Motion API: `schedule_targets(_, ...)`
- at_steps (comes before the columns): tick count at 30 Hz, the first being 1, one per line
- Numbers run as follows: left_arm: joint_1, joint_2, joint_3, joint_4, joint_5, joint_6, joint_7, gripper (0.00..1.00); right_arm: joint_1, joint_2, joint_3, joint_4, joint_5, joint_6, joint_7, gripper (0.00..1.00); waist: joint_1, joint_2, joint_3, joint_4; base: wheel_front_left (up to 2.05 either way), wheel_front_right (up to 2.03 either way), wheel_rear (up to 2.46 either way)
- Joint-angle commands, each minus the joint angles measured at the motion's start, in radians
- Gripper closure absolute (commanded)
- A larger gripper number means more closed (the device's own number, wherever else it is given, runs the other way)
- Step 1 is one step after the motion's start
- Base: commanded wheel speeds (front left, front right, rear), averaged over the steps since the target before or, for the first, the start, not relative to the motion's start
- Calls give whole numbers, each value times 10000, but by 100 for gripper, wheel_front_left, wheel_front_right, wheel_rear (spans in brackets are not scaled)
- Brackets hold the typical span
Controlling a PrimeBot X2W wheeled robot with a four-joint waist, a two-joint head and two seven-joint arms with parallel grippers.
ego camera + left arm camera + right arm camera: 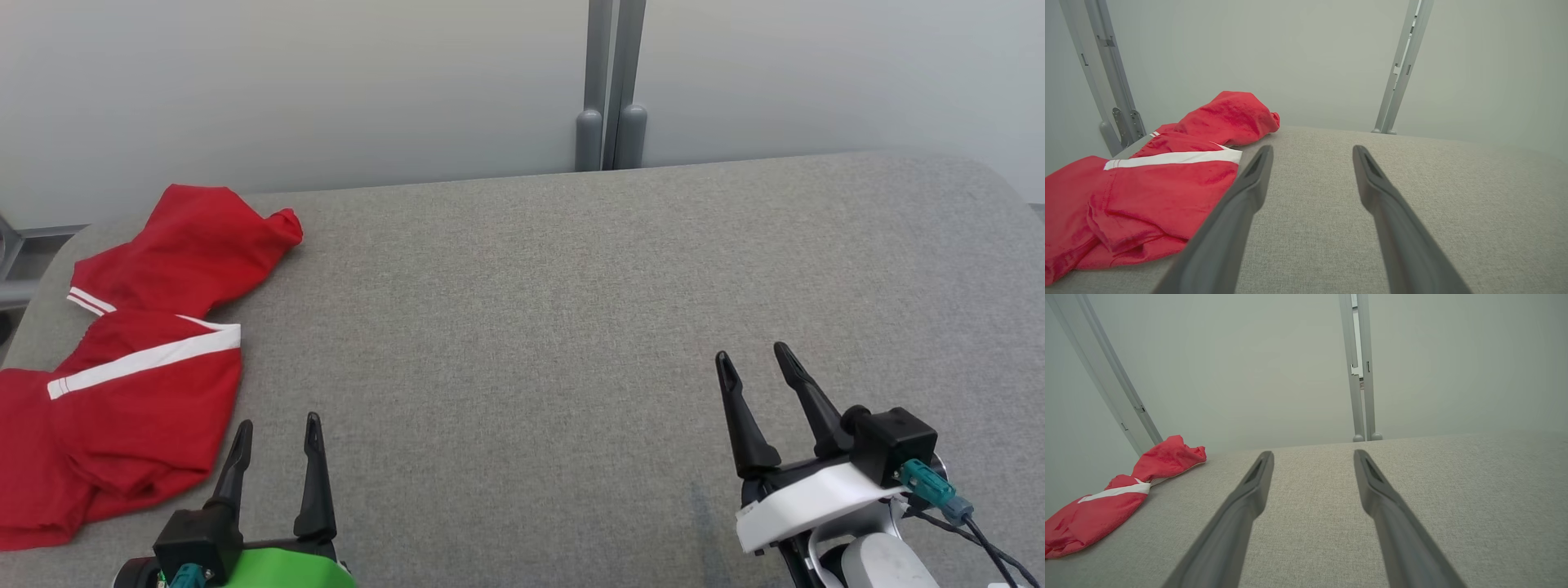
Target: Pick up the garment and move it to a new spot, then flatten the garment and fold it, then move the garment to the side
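Grey woven fabric is covering the tabletop (522, 269), which is running from the near edge to a pale wall (326, 82) with a grey upright post (611, 82) at the far side.

1. Task item. The garment (139, 408), red with a white stripe (155, 357), is lying crumpled along the left edge of the tabletop. It is doubling over itself in several places, and one bunched end is reaching toward the far-left corner.

2. Left pincer (277, 421). Its two fingers are standing apart and holding nothing. It is sitting at the near left with its tips pointing far, just beside the right-hand hem of the garment. No contact is showing in the head view.

3. Right pincer (752, 352). Its fingers are likewise standing apart and empty. It is sitting at the near right over bare fabric, well apart from the garment.

4. Assessment. The pick-up step is apparently not yet begun. Both pincers are probably being kept wide so that either one can close on cloth without a separate opening move. The left arm is the better placed for the first grasp. The bare middle of the tabletop is offering the obvious new spot, with room for flattening. Because the layers are overlapping, a grasp near the hem is risking several thicknesses at once.
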Motion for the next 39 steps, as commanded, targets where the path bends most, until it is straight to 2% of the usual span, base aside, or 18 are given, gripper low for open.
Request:
schedule_targets(1,90,-19,30,-38,238,-21,-90,0,-95,-51,39,-23,-221,3,-96,0,0,0,0,-1,0,0,0)
schedule_targets(18,242,-88,85,60,1498,33,-423,0,-149,-61,101,133,-1293,4,-465,0,0,0,-17,7,0,0,0)
schedule_targets(39,244,-139,212,108,1361,-29,-403,0,-118,-58,83,280,-1011,4,-453,0,0,0,-43,6,0,0,0)
